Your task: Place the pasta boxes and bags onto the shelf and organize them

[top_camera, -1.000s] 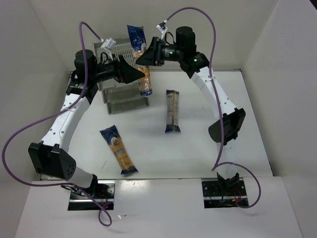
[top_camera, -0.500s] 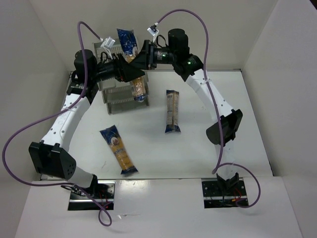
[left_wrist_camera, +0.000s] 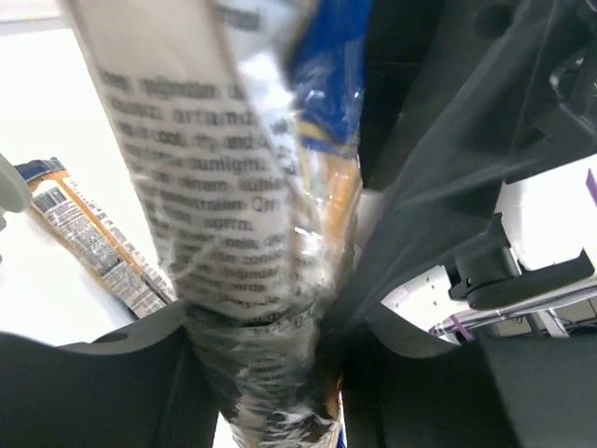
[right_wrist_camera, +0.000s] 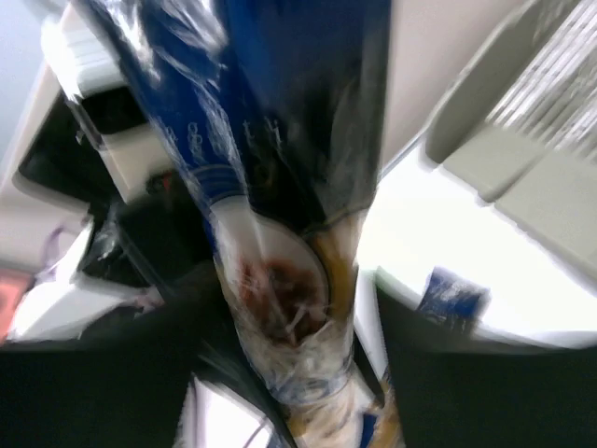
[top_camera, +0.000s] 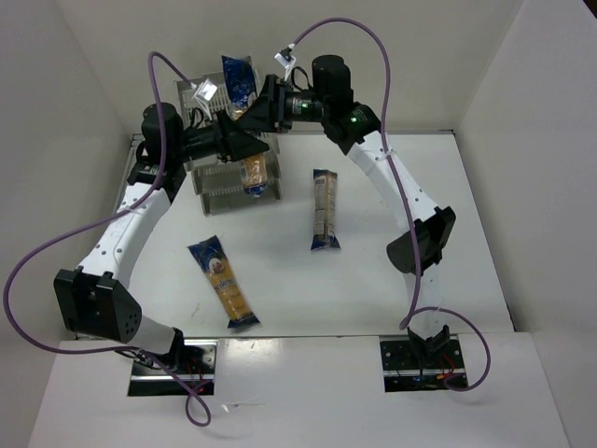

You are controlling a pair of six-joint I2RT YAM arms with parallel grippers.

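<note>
The held bag (right_wrist_camera: 280, 280) is blurred, ends cropped.

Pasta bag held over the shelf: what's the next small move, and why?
Probably lower it upright into the shelf. The left gripper is holding and the right gripper is letting go of the pasta bag, which hangs over the shelf, apparently not yet resting on it. Two more bags wait on the table.

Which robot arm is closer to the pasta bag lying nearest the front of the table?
Left. The left arm runs just left of that pasta bag; the right arm is far across the table.
</note>
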